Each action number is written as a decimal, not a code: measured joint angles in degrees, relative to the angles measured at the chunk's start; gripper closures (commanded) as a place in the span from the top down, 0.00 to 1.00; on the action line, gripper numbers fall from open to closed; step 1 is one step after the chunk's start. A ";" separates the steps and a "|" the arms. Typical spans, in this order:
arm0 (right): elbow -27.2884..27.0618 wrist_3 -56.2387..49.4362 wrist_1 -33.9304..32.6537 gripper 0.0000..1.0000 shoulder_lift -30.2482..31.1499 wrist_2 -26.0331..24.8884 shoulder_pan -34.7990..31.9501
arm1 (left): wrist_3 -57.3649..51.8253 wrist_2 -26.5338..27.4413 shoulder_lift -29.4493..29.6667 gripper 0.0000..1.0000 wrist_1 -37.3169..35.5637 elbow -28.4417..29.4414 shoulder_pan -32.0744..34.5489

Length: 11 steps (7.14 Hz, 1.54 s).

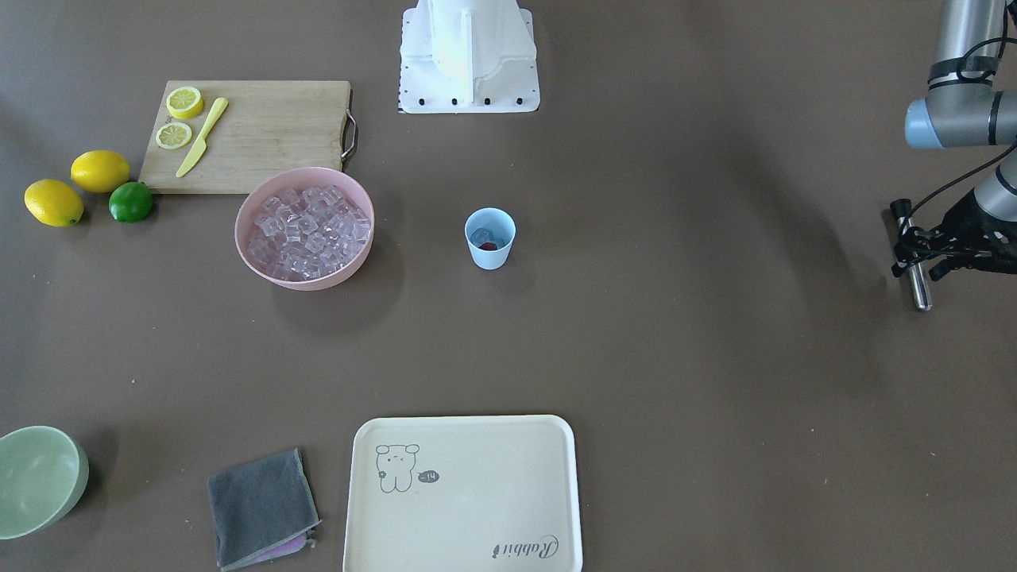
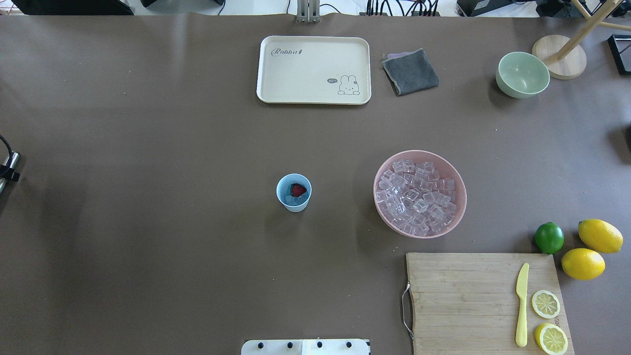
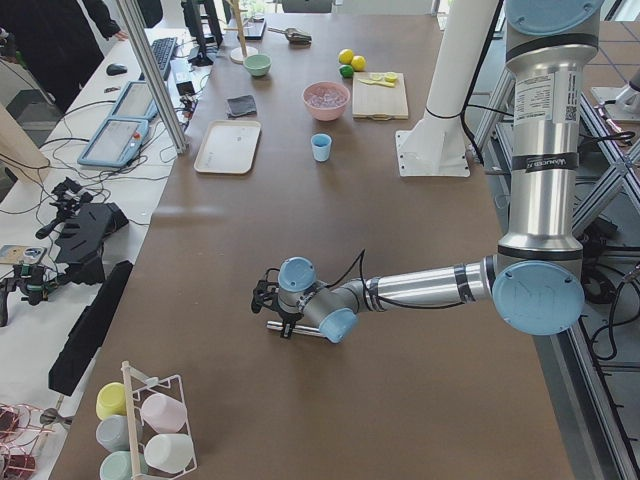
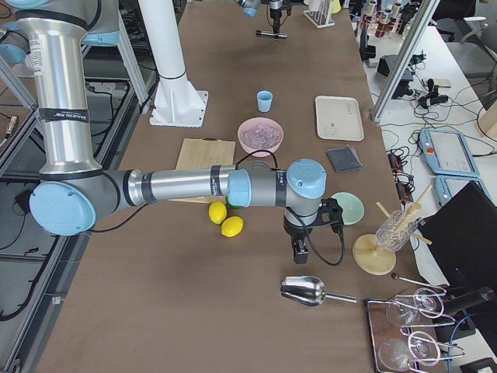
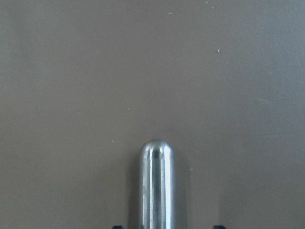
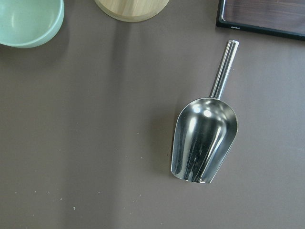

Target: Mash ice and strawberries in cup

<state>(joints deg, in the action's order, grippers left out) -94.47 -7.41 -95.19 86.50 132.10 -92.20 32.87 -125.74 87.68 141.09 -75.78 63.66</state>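
Fingers of my left gripper (image 1: 910,254) sat low at the table's left end, one on each side of a level steel muddler (image 5: 157,186). They only straddled it. Right gripper (image 4: 299,252) hung above a steel scoop (image 6: 205,143) that lay on the tabletop at the right end, apart from it. Finger gap on the right gripper could not be judged from the views available.

Nearest my base, right side: bamboo cutting board (image 2: 458,296) carrying a yellow knife (image 2: 522,305) and two lemon halves (image 2: 545,304).

Mid-table: blue cup (image 2: 295,207), upright, well apart from both grippers. It held ice (image 2: 291,200) and the strawberry (image 2: 297,190). Pink bowl (image 2: 462,197) full of spare cubes (image 2: 419,195) stood to the cup's right.

Farthest row: cream tray (image 2: 305,74), grey cloth (image 2: 410,71), green bowl (image 2: 522,76).
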 measured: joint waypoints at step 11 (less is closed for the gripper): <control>-1.12 0.18 -0.19 1.00 -0.57 0.28 0.00 | 6.21 -1.97 18.68 0.00 -1.54 -16.78 0.60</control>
<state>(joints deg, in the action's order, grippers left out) -95.59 -7.23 -95.37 85.93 132.38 -92.20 39.08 -127.71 106.36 139.55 -92.55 64.26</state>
